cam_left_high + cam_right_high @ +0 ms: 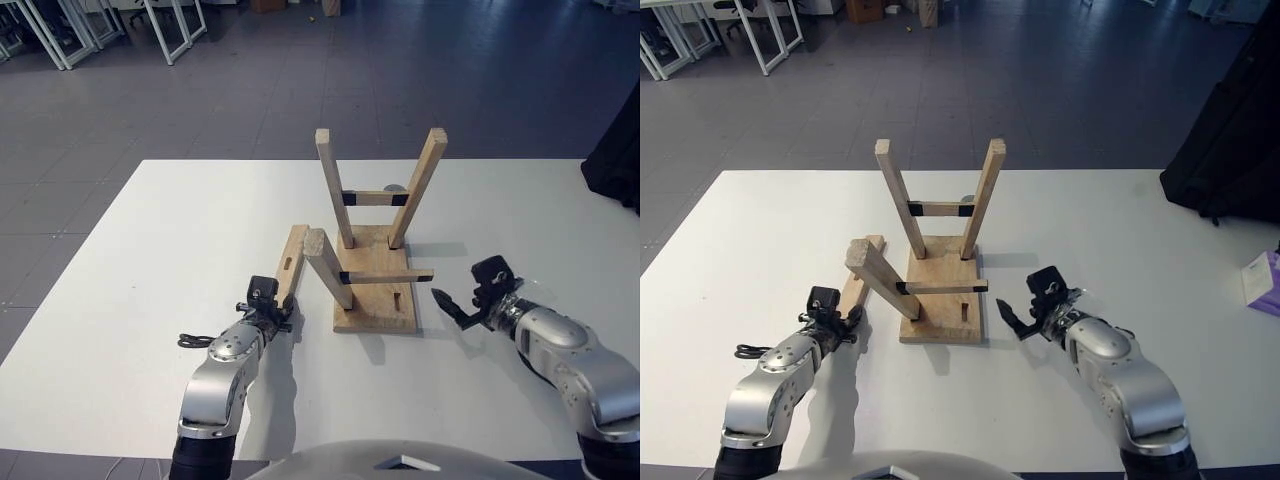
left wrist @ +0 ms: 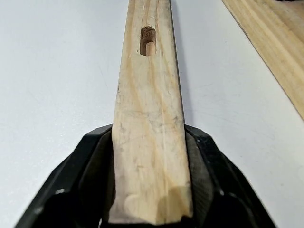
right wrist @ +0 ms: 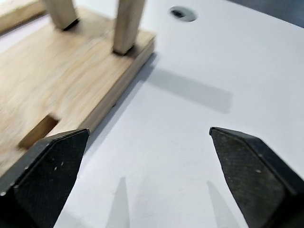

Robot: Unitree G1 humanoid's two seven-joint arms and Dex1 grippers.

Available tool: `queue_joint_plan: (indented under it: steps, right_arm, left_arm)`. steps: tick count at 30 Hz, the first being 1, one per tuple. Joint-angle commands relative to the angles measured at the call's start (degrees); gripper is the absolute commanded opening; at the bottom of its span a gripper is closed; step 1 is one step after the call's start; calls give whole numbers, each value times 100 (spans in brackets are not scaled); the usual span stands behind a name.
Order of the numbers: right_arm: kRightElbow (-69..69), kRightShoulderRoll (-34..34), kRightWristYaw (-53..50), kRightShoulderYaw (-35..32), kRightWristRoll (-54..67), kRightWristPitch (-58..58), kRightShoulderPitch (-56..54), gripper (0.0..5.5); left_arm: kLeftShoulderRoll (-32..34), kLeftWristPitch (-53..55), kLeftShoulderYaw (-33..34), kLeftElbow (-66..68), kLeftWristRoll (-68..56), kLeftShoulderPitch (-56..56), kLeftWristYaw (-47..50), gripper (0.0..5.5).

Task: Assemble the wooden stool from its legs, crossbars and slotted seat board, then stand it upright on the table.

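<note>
Stool, pale wood, part-built: seat board flat on the white table, two legs upright at its far end joined by a black-tipped crossbar. A third leg leans at its near-left edge, with a second crossbar jutting over the board. Fourth leg, slotted, lies flat just left of the board, its near end pinched by the left gripper; right gripper is spread wide, just right of the board's near corner.
</note>
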Motion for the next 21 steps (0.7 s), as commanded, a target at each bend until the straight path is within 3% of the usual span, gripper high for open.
queue_joint_plan:
  steps: [1, 3, 5, 9, 11, 14, 21]
  right_arm:
    - [169, 303, -70, -669, 313, 294, -530, 465]
    - [428, 400, 106, -1063, 706, 506, -1063, 465]
    - [625, 558, 352, -1460, 1346, 866, -1665, 490]
    - [1115, 1292, 429, -2599, 3437, 1639, -3068, 550]
    - [1614, 1553, 207, -2899, 4528, 1709, -3706, 550]
    - [2145, 1726, -127, -2687, 5877, 1752, -4352, 550]
    - [2462, 1387, -1170, -1839, 7819, 1318, -4575, 550]
  left_arm:
    - [-242, -3, 748, 733, -508, 271, -146, 204]
    - [-127, -411, 1503, 568, -1306, -366, -645, 204]
    - [389, -472, 2255, 316, -2693, -1120, -1754, 204]
    - [1715, 859, 3653, 471, -6468, -2178, -3243, 204]
    - [2142, 1326, 3634, 729, -7496, -2518, -3791, 204]
    - [2259, 1654, 3077, 1120, -8034, -3262, -4126, 204]
    - [2104, 1492, 1900, 1584, -7396, -4145, -4334, 204]
